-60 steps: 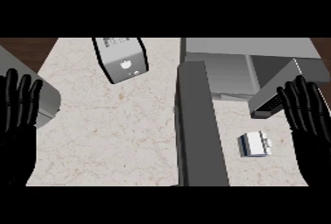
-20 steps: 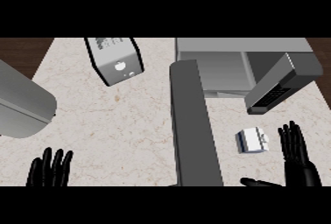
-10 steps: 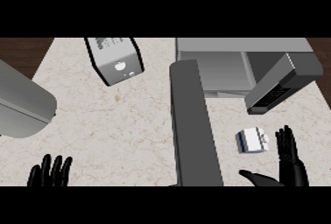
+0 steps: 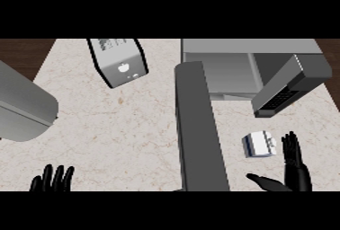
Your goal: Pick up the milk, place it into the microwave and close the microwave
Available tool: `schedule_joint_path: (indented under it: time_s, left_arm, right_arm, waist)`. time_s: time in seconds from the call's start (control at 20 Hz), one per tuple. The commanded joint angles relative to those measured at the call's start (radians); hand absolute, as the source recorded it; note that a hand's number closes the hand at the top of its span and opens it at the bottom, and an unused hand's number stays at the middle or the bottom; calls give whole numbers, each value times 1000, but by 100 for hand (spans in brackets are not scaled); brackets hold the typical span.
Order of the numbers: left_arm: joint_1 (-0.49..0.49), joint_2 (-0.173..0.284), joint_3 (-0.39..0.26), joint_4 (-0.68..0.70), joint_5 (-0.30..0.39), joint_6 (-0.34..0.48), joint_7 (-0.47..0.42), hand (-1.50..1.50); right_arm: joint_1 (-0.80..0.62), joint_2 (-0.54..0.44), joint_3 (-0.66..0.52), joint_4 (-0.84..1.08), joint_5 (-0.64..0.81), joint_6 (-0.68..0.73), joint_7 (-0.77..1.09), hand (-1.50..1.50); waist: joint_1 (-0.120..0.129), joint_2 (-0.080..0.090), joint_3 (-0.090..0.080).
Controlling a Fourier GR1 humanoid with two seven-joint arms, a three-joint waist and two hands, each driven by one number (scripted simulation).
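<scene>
Milk (image 4: 260, 144): small carton, pale with a darker left face, on the counter (image 4: 119, 130) right of the open door, below the microwave. Seen from above; long axis not clear from this view, outline nearly square, slightly skewed.

Right hand (image 4: 292, 173): black, at the lower right edge, just right of the milk. Fingers straight and pointing up the view, thumb spread out to the left below the carton. Nothing held.

Microwave (image 4: 249, 67): grey box at the upper right, cavity open toward the viewer.

Microwave door (image 4: 199, 130): long dark grey slab, swung open, running from the microwave's left front corner down to the lower edge, just left of the milk.

Dark grey block with keypad (image 4: 285, 87): tilted, at the microwave's right side, above the milk.

Left hand (image 4: 53, 180): lower left edge, only straight fingertips showing, holding nothing.

Box with apple mark (image 4: 118, 60): upper left, tilted.

Grey rounded object (image 4: 20, 108): left edge, well apart from the milk.
</scene>
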Motion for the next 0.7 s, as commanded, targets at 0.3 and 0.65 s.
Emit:
schedule_joint_path:
  time_s: [0.3, 0.65]
  left_arm:
    - [64, 32, -8, -49, 33, -11, -20, -150]
    - [110, 30, -59, -97, -10, 27, 3, -150]
  right_arm:
    - [-144, -33, -14, 298, 27, -30, -188, -150]
    - [-221, -59, -17, 425, 30, -2, -242, -150]
  waist:
    - [3, 0, 0]
    - [5, 1, 1]
